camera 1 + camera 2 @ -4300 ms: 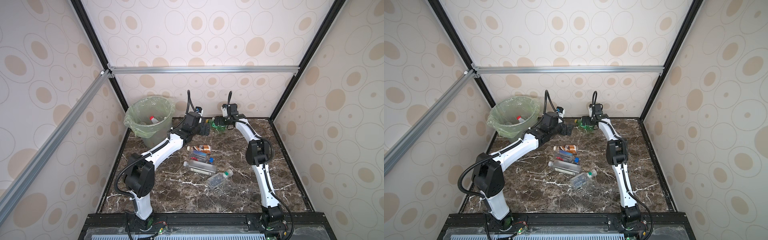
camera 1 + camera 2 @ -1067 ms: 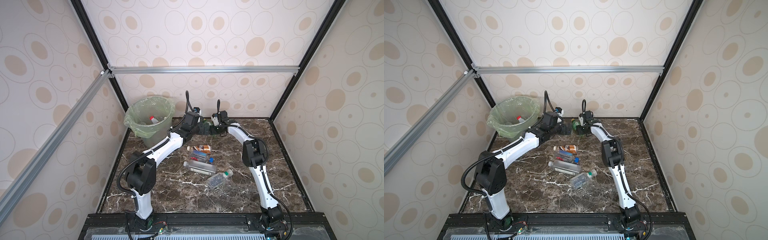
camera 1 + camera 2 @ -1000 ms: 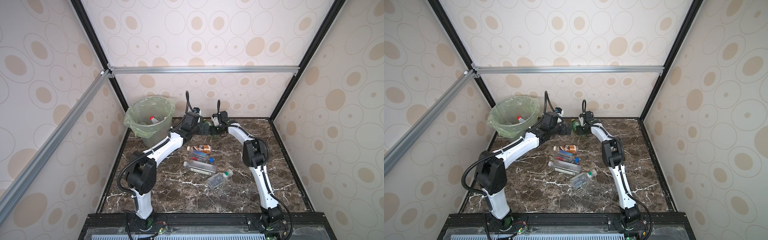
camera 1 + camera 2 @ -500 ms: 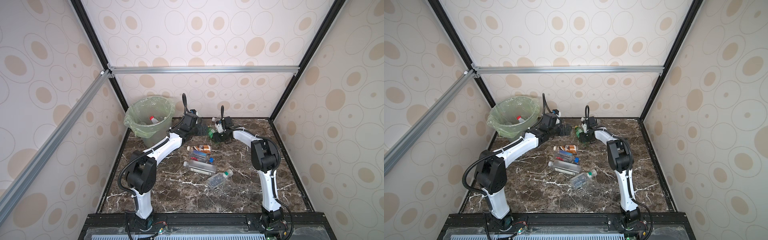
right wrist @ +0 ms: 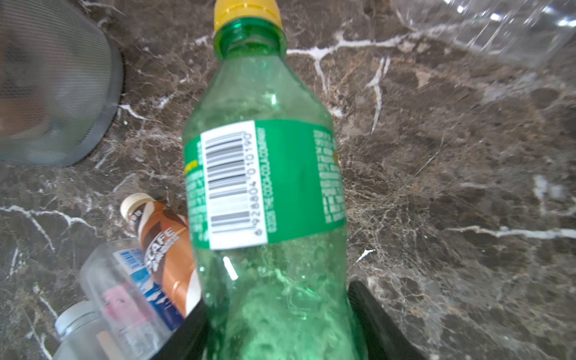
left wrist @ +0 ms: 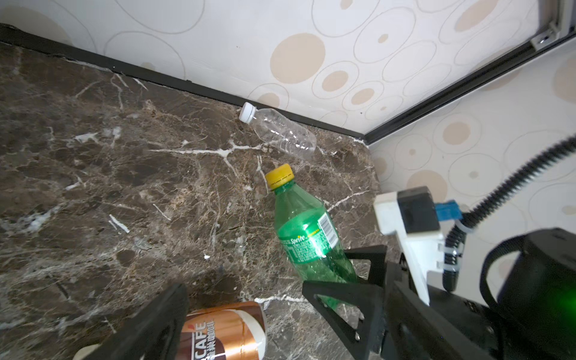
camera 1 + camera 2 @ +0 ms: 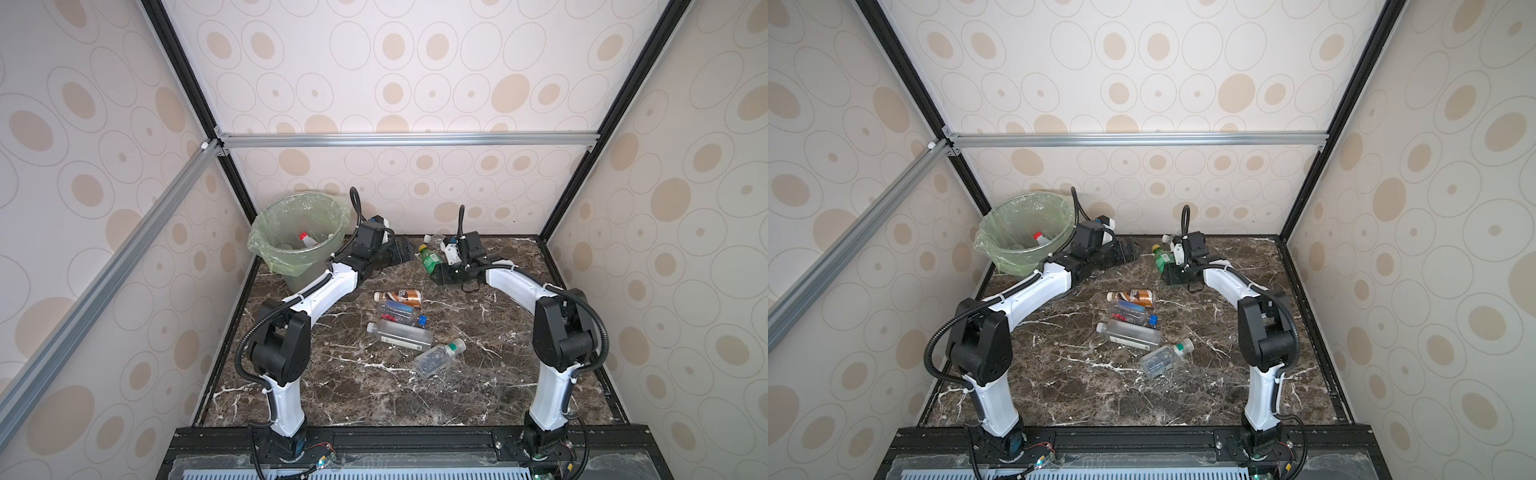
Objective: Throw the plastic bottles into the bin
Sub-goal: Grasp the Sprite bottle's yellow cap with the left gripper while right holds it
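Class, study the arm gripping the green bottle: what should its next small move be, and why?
Probably swing the green bottle leftward toward the open left tool. The right tool grips the bottle's base, and the bin stands beyond the left arm, likely too far for the right arm alone.

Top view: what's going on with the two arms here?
The right gripper grips the green Sprite bottle by its base. The left gripper hangs open and empty beside the bin, which already holds a red-capped bottle. The Nescafe bottle and the clear bottles around it lie loose on the marble table.
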`<move>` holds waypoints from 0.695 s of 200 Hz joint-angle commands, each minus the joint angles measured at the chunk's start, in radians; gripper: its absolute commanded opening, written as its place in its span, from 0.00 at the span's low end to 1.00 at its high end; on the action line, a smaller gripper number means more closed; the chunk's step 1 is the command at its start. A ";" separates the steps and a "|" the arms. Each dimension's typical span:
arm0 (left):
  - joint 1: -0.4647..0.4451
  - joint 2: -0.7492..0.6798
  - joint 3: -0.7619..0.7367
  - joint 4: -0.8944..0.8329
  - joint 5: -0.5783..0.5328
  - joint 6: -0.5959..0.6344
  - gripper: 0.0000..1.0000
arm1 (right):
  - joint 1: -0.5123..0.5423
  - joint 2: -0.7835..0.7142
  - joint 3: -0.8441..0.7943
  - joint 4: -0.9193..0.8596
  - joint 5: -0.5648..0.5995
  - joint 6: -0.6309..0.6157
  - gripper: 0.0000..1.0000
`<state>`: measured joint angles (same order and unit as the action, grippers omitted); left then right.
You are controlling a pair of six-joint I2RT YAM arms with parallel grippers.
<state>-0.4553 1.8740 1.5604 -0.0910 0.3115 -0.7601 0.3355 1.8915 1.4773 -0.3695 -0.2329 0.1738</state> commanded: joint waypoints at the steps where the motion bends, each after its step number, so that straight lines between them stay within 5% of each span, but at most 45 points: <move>1: 0.018 0.035 0.110 0.041 0.060 -0.080 0.99 | 0.023 -0.087 -0.026 0.015 -0.007 0.016 0.51; 75: 0.021 0.147 0.315 0.094 0.103 -0.199 0.99 | 0.075 -0.250 -0.047 0.020 -0.007 0.036 0.51; 139: 0.008 0.119 0.284 0.151 0.117 -0.224 0.78 | 0.100 -0.274 -0.056 0.063 -0.006 0.055 0.50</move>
<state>-0.4408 2.0186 1.8370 0.0021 0.4110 -0.9546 0.4236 1.6451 1.4300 -0.3397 -0.2356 0.2157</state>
